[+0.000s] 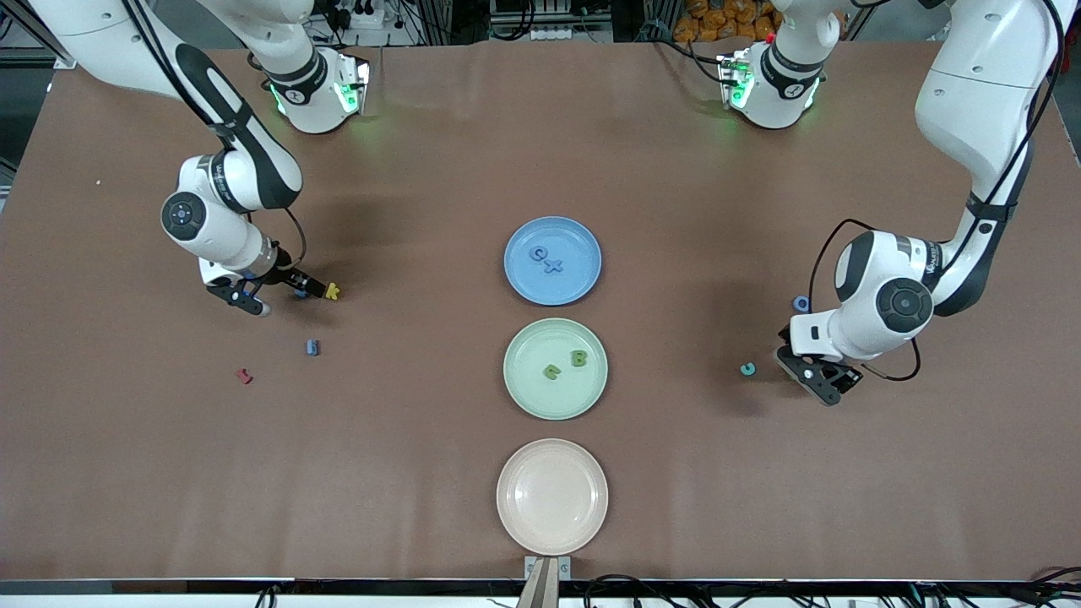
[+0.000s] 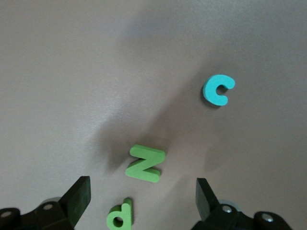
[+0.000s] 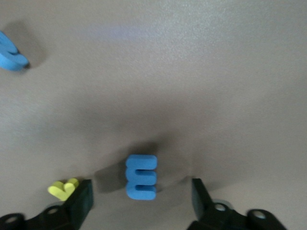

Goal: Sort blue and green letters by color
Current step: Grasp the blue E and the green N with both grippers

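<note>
Blue plate [image 1: 583, 287]: 2 blue letters [image 1: 545, 259]. Green plate [image 1: 524, 397]: 2 green letters [image 1: 566, 365]. Left gripper [image 2: 144, 199], right gripper [image 3: 139, 199]: both released, empty.

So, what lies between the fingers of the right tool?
The blue E lies on the table between its open fingers, untouched; the right wrist view shows this.

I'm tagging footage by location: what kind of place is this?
Most likely a robotics lab: two Franka arms bolted at a brown table, staged plates such as the blue plate, and scattered foam letters like the blue E, with cables and power strips along the edge.
</note>
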Robot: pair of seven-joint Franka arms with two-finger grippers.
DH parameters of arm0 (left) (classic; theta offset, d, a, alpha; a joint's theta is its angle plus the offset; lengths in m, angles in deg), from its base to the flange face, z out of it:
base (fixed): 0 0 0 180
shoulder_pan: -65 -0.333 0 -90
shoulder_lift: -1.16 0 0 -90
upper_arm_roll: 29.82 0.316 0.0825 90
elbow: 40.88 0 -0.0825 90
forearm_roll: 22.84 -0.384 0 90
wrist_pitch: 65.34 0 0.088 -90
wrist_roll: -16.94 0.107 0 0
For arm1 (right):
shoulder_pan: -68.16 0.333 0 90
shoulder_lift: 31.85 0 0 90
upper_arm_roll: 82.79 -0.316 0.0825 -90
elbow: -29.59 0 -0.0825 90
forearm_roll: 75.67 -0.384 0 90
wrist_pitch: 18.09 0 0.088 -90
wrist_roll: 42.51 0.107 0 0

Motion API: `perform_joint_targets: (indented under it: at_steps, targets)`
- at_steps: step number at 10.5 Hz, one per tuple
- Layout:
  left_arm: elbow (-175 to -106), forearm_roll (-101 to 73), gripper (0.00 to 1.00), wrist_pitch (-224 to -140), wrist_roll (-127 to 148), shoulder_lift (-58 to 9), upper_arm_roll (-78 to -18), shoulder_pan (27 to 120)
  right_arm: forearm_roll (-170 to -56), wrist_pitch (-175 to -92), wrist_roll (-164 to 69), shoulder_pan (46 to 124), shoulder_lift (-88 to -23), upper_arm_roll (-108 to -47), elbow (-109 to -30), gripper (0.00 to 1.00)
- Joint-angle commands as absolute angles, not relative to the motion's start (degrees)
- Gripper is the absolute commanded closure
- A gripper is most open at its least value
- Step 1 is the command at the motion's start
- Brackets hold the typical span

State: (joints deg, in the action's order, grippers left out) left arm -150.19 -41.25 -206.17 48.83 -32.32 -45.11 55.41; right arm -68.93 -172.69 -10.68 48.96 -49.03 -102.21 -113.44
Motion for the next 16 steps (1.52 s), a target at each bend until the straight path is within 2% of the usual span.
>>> perform_joint_targets:
  at_steps: [1, 3, 4, 6, 8, 11, 12, 15, 16]
  targets:
    - [-151.63, -42.53, 0.06, -208.59, 50.5, -32.32, -45.73, 54.54, -63.64, -174.88, -11.05, 46.97, -48.72, -101.7, -115.95, 0.28]
    - [-151.63, -42.53, 0.1, -210.35, 52.17, -33.38, -45.73, 53.84, -62.58, -175.94, -11.05, 46.97, -48.81, -101.16, -116.4, 0.53]
    - [-151.54, -42.53, 0.13, -210.36, 52.44, -33.38, -45.73, 53.66, -62.58, -176.03, -10.96, 46.97, -48.81, -101.16, -116.31, 0.58]
    - [-151.36, -42.53, 0.17, -210.88, 52.44, -33.99, -45.73, 53.84, -62.58, -176.46, -10.96, 46.97, -48.81, -101.08, -116.22, 0.59]
    - [-151.36, -42.53, 0.22, -211.23, 52.53, -34.17, -45.73, 53.92, -62.58, -176.64, -10.96, 46.89, -49.16, -100.64, -116.13, 0.73]
    - [-151.1, -42.53, 0.25, -211.93, 52.44, -34.87, -45.73, 54.1, -62.67, -176.73, -10.96, 46.89, -49.16, -100.55, -115.78, 0.76]
    - [-150.92, -42.53, 0.29, -212.02, 52.44, -35.14, -45.73, 54.28, -62.75, -176.73, -10.96, 46.97, -49.25, -100.55, -115.61, 0.77]
    - [-150.83, -42.44, 0.57, -212.11, 52.36, -35.31, -45.73, 54.54, -62.84, -177.26, -10.96, 46.97, -49.86, -100.2, -115.17, 0.84]
    - [-150.75, -42.44, 0.76, -212.11, 51.83, -35.31, -45.73, 54.71, -62.84, -177.17, -10.96, 46.97, -49.87, -99.94, -114.91, 0.86]
